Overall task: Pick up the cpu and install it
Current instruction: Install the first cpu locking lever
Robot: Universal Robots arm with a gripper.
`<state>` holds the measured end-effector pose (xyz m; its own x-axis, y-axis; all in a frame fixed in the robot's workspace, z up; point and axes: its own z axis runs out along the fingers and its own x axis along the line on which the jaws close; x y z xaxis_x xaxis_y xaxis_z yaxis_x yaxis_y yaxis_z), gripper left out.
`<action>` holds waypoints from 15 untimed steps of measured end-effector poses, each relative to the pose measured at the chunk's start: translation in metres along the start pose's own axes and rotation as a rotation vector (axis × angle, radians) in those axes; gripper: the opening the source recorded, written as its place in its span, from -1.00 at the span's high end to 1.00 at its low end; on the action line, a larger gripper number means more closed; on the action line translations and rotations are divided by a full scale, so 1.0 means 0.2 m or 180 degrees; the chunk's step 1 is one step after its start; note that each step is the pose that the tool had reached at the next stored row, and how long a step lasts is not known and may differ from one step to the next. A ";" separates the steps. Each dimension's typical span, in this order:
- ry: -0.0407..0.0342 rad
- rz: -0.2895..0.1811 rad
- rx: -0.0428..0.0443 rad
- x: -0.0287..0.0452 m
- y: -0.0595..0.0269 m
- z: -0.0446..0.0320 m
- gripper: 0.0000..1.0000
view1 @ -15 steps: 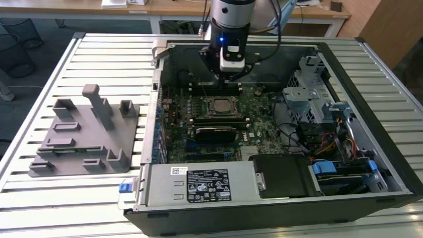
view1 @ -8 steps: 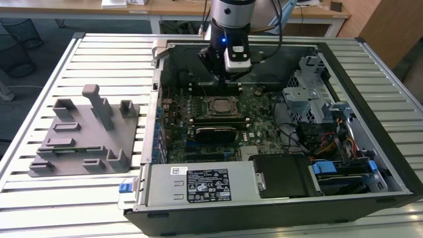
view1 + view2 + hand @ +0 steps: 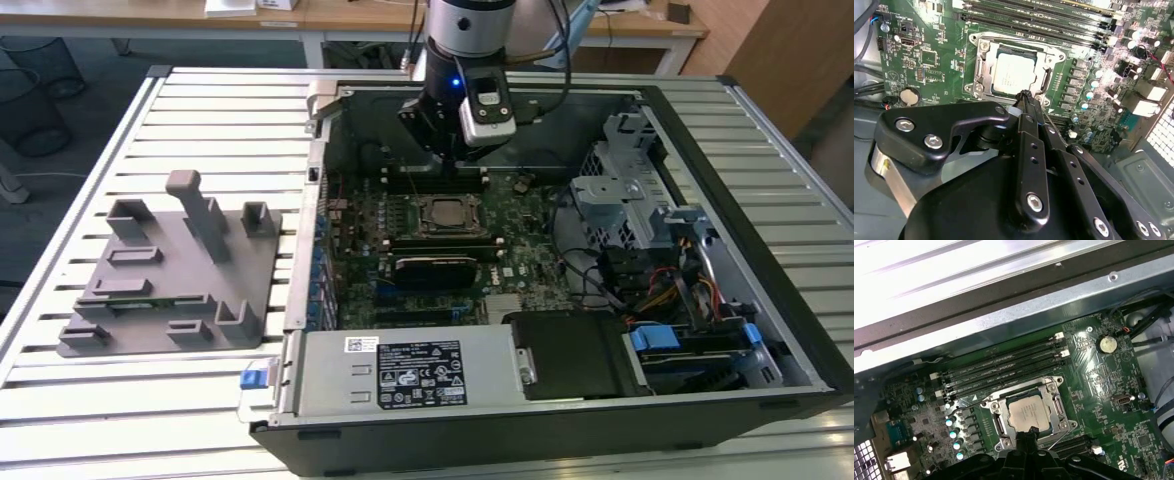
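Note:
The cpu (image 3: 1013,75), a small square chip with a silvery top, lies flat inside the metal-framed socket (image 3: 983,65) on the green motherboard (image 3: 924,55). It also shows in the first wrist view (image 3: 1026,413) and in the exterior view (image 3: 447,213). My gripper (image 3: 1025,95) hangs just above the socket's edge, its two black fingers (image 3: 1029,125) closed to a point with nothing between them. In the exterior view the gripper (image 3: 437,165) hovers inside the open computer case, a little behind the cpu. The socket's retention lever (image 3: 956,410) sticks out to one side.
Memory slots (image 3: 1004,365) run beside the socket. A grey plastic holder tray (image 3: 174,270) stands on the slatted table at the exterior view's left. A power supply (image 3: 400,375) fills the case's near side, and a drive cage (image 3: 641,200) with cables sits at the right.

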<state>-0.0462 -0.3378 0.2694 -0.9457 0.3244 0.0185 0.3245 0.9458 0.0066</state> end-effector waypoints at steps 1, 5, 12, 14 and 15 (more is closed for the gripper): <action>0.0000 0.0000 0.0000 0.000 0.000 0.000 0.79; 0.0000 0.0000 0.0000 0.000 0.000 0.000 0.79; 0.0002 -0.0231 0.0005 0.000 0.000 0.001 0.79; 0.0002 -0.0345 0.0007 0.000 0.000 0.002 0.79; 0.0003 -0.0388 0.0007 0.001 0.000 0.003 0.79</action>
<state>-0.0463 -0.3378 0.2688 -0.9782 0.2068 0.0185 0.2070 0.9783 0.0066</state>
